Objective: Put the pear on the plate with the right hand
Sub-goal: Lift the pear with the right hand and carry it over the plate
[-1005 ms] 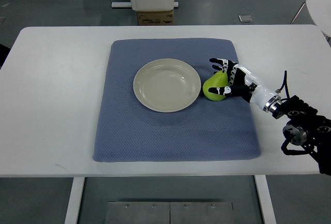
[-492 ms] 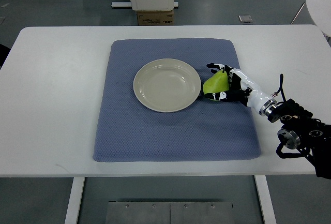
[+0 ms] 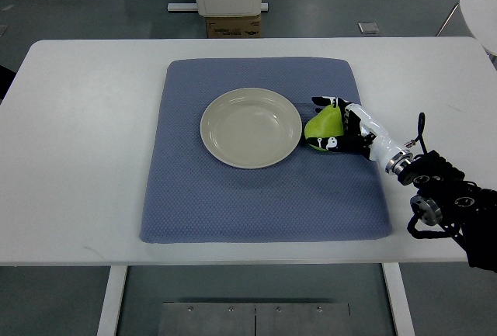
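A green pear is just right of the cream plate, over the blue mat. My right hand reaches in from the lower right, its black-and-white fingers curled around the pear from behind and below. The pear stands close to the plate's right rim, outside the plate. The plate holds nothing. The left arm does not show.
The white table carries the mat in its middle. My right forearm and its black wrist joint hang over the table's front right edge. A white pedestal and a cardboard box stand on the floor beyond the far edge.
The right hand has closed more tightly around the pear and tipped it, and the forearm has shifted left and slightly toward the table's front. The pear stays beside the plate.
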Available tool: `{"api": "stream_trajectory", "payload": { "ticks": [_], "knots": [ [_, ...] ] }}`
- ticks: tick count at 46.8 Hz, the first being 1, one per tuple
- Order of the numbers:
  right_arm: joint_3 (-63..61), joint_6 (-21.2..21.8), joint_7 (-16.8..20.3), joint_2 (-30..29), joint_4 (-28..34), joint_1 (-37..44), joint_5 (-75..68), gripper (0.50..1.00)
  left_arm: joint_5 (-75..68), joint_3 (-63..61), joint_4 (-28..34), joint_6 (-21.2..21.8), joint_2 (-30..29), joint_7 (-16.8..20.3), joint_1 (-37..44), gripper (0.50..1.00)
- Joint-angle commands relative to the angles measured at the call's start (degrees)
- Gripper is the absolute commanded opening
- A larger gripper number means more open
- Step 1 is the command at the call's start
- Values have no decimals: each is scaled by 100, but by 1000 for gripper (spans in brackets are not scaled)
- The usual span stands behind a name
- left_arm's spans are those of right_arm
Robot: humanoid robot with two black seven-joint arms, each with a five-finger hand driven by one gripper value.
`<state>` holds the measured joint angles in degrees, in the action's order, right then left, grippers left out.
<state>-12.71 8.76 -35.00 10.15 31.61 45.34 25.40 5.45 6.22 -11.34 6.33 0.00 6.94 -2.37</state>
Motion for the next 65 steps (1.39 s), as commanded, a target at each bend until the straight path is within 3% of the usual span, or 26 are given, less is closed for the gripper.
{"api": "stream_trajectory", "payload": {
  "ticks": [1, 11, 43, 65],
  "knots": [
    [6, -6, 0, -5, -23, 1, 0, 500, 0, 2, 0, 0, 0, 0, 0, 1000],
    [-3, -243, 0, -128, -67, 10, -18, 500, 0, 2, 0, 0, 0, 0, 0, 1000],
    [-47, -252, 0, -137, 3, 809, -62, 500, 0, 2, 0, 0, 0, 0, 0, 1000],
    [32, -463, 0, -954, -6, 1205, 8, 500, 0, 2, 0, 0, 0, 0, 0, 1000]
  ]
}}
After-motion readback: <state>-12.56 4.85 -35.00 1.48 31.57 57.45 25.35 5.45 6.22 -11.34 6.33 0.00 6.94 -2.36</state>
